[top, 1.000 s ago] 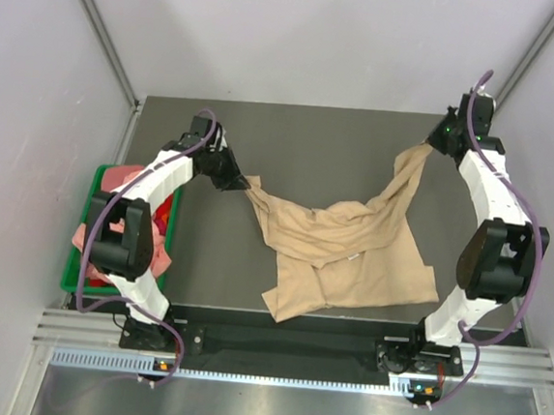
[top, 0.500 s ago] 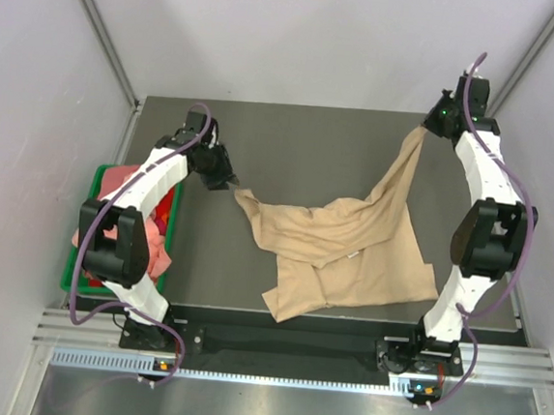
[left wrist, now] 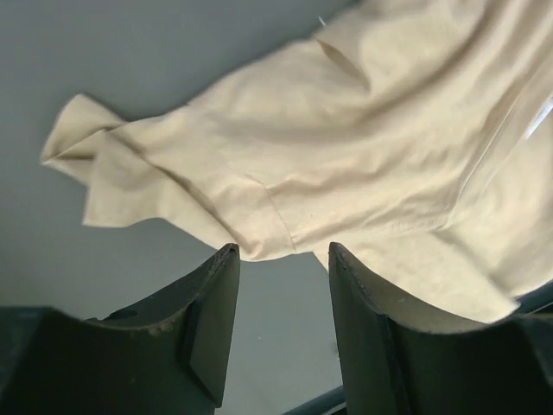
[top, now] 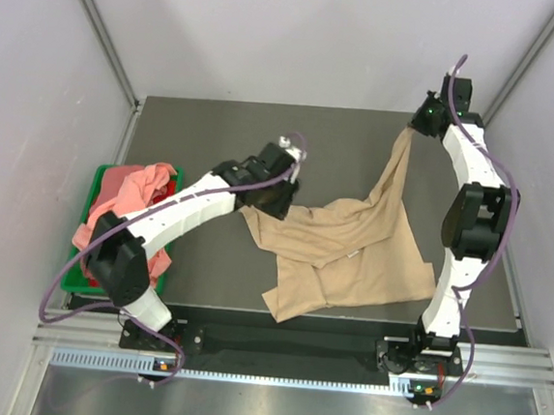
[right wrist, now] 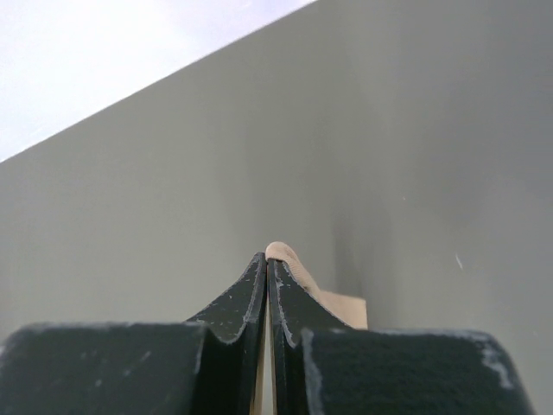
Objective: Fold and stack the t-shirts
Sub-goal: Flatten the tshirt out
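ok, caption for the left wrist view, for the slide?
Left end effector open, poised over the crumpled edge of the tan cloth t-shirt on the grey table.

I've let go with my left gripper [left wrist: 278,255] and swung it across; its jaws now stand apart, the tan t-shirt [left wrist: 346,156] edge just beyond its tips. My right gripper [right wrist: 267,264] has brought its pinched corner slightly left and lower; the cloth still hangs below it.
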Controlling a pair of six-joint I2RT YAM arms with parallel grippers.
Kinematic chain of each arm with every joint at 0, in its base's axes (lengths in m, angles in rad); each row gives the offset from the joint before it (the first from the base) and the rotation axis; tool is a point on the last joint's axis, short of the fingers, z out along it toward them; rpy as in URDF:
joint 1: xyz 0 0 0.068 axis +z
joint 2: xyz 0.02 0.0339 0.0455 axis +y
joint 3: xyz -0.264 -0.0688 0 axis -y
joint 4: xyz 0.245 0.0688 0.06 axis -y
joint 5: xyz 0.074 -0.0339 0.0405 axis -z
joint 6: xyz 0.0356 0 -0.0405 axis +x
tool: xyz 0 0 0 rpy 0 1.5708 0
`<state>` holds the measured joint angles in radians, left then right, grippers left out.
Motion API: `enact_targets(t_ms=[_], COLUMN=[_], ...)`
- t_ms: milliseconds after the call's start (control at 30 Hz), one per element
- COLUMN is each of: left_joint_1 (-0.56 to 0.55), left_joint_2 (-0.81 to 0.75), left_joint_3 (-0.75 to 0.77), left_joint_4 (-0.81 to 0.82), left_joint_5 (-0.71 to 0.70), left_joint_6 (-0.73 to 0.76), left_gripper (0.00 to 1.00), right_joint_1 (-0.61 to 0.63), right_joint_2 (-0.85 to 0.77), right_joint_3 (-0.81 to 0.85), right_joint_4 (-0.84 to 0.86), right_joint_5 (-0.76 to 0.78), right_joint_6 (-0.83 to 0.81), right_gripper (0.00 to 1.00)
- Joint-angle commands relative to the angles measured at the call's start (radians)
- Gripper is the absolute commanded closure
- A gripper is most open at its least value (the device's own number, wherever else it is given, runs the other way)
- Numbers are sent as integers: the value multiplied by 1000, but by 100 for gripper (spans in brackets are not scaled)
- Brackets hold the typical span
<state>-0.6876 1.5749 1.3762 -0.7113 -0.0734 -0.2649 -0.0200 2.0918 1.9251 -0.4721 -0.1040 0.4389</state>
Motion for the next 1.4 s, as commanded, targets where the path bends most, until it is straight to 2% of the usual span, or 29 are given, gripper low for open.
enact_targets(t_ms=[0, 33, 167, 333, 500, 700, 867, 933, 1000, 1033, 1067, 1100, 1133, 1167, 1233, 1267, 1367], left_joint_1=[-62, -70, -90, -105, -144, -159, -161, -161, -161, -161, -161, -161, -162, -162, -161, -161, -150], left_joint_2=[51, 56, 111, 135, 191, 212, 255, 278, 286, 283, 277, 267, 249, 237, 197, 182, 148], left_joint_3=[-43, -89, -120, -169, -196, -226, -236, -232, -215, -210, -204, -184, -169, -151, -85, -62, 56], left_joint_4=[24, 68, 79, 75, 90, 119, 138, 148, 156, 157, 159, 154, 145, 124, 108, 105, 110], left_joint_5=[-46, -40, 4, 18, -51, -46, -106, -129, -164, -178, -193, -192, -187, -175, -149, -154, -167], left_joint_6=[163, 188, 246, 279, 266, 266, 266, 266, 268, 266, 266, 266, 232, 224, 191, 175, 107], left_gripper=[50, 50, 53, 52, 52, 51, 51, 55, 78, 87, 100, 100, 100, 100, 100, 100, 100], right_joint_1=[8, 8, 5, -8, -9, -9, -11, -8, -6, -3, -5, -5, -5, -5, -5, -5, -5], right_joint_2=[36, 45, 82, 131, 188, 243, 280, 286, 289, 289, 274, 266, 251, 214, 121, 79, -102], right_joint_3=[109, 118, 149, 153, 198, 255, 287, 288, 288, 287, 287, 287, 284, 276, 206, 162, -64], right_joint_4=[26, 30, 44, 76, 90, 125, 153, 159, 150, 141, 115, 96, 73, 25, -35, -48, -85], right_joint_5=[-14, -20, -39, -68, -92, -114, -128, -140, -155, -158, -160, -158, -157, -151, -112, -85, -10], right_joint_6=[14, 15, 30, 53, 70, 90, 106, 110, 110, 106, 103, 98, 87, 83, 78, 84, 116], right_gripper=[100, 100, 100, 100, 100, 100, 100, 100, 100, 98, 93, 76, 67, 54, 46, 37, 33])
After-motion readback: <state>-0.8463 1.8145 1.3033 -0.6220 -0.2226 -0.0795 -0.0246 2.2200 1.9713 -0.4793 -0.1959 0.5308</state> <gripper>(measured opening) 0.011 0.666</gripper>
